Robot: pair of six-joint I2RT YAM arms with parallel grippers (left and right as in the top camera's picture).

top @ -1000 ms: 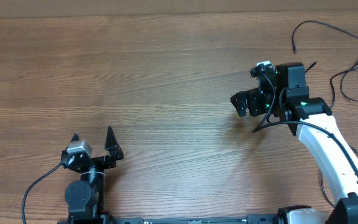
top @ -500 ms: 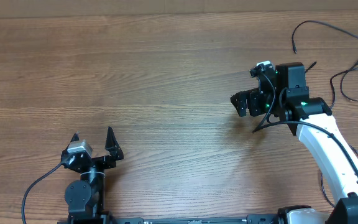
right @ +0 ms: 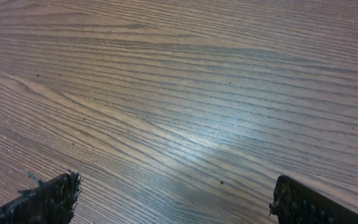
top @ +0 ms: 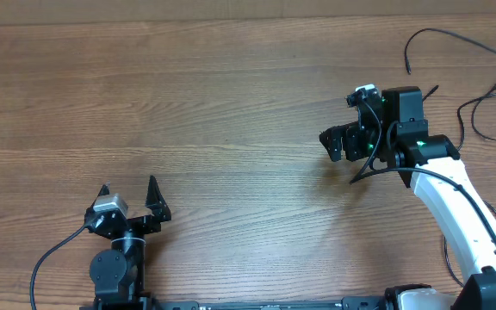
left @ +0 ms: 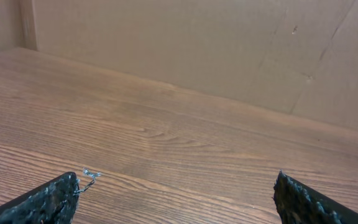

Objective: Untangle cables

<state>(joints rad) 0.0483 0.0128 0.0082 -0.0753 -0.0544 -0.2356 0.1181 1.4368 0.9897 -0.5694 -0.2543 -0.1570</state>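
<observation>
Lying along the far right edge of the wooden table, the cables appear as separate thin black strands, not a knot. One curves from a small plug end toward the right border. Another loops beside it, and a third shows only a plug tip at the frame edge. All run out of view on the right, so their full course cannot be traced. A thin black line poking out behind the right arm may be another strand or the arm's own wire; it is too fine to tell.

The right gripper hangs over bare wood, well apart from the strands, with its jaws spread wide and nothing between them. Its wrist camera shows only wood grain and the two fingertips, cut off at the lower corners.

The left gripper sits near the front edge, also wide open and holding nothing. Its wrist view shows bare table and a plain brown wall. A tiny wiry fleck clings to one fingertip, too small to identify.
</observation>
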